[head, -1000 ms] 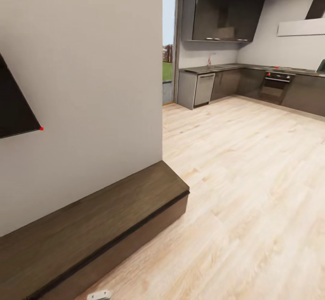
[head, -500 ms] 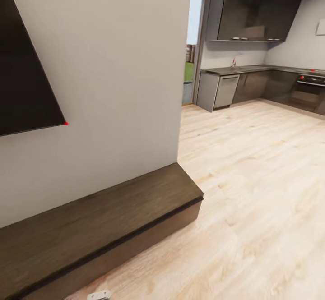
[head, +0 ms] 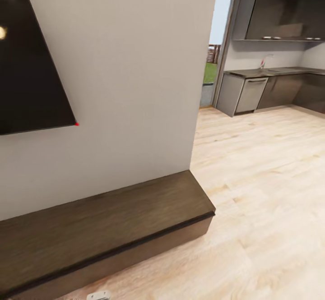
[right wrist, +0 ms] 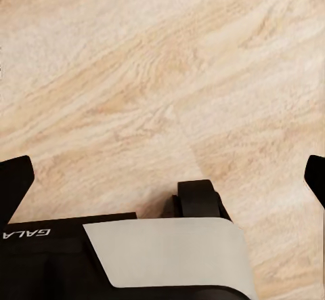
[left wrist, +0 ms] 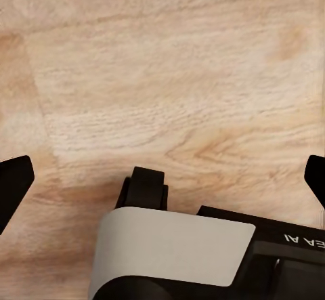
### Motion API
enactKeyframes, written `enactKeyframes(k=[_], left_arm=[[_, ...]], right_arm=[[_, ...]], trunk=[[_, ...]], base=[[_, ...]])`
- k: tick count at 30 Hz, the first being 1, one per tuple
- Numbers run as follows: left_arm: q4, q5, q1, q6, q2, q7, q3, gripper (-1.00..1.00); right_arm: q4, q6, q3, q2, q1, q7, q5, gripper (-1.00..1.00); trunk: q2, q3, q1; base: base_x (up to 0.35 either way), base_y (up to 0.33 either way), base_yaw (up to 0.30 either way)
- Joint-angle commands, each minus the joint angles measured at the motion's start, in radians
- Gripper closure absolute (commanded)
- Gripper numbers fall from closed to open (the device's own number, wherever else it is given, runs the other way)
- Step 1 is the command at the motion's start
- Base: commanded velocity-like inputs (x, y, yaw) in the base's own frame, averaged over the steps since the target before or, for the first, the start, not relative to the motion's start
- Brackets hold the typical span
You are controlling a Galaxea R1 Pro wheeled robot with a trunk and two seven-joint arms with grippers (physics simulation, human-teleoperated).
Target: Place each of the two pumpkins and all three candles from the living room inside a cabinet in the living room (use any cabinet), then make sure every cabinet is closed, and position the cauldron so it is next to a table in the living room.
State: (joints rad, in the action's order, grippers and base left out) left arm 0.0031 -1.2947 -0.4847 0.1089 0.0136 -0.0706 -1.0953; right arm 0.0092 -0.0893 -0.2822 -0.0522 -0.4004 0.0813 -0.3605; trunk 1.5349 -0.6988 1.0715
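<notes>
From the head camera, the long low cabinet [head: 104,228] runs along the foot of a pale grey wall [head: 131,79], dark-brown wood, its top bare and its front shut as far as the picture shows; its far end runs right up to the corner where the wall gives way to the open room. Above it, high on the wall, hangs a black screen [head: 27,65], a small red dot at its lower corner. Light wood floor [head: 266,187] spreads off to the right, all the way to a kitchen with dark cupboards [head: 284,6], a grey counter [head: 275,71] and a silver appliance door [head: 249,94] under it; between wall and kitchen a tall glass door [head: 215,47] gives a strip of sky and grass. At the very bottom edge, a small pale piece of the robot [head: 99,296] peeks in.

Over to the wrists: the left gripper [left wrist: 162,178] hangs over bare floorboards, its two dark fingertips [left wrist: 13,181] far apart at the picture's edges, wide and holding nothing; the right gripper [right wrist: 162,178] is the same, fingertips [right wrist: 13,181] spread wide over the planks, nothing between them; part of the robot's base, grey panel and black wheel, sits beneath each.
</notes>
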Motion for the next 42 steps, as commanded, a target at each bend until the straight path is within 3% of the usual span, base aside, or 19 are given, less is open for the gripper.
enactKeyframes(k=[1,24,42], left_arm=[[0.0,0.0,0.0,0.0,0.0,0.0,0.0,-1.0],[0.0,0.0,0.0,0.0,0.0,0.0,0.0,-1.0],[-0.001,0.0,0.0,0.0,0.0,0.0,0.0,-1.0]], right_arm=[[0.0,0.0,0.0,0.0,0.0,0.0,0.0,-1.0],[0.0,0.0,0.0,0.0,0.0,0.0,0.0,-1.0],[0.0,-0.002,0.001,0.002,0.0,-0.004,0.0,-1.0]], trunk=[[0.0,0.0,0.0],[0.0,0.0,0.0],[0.0,0.0,0.0]], base=[[0.046,-0.109,0.285],[0.016,-0.086,0.285],[0.289,-0.01,0.233]])
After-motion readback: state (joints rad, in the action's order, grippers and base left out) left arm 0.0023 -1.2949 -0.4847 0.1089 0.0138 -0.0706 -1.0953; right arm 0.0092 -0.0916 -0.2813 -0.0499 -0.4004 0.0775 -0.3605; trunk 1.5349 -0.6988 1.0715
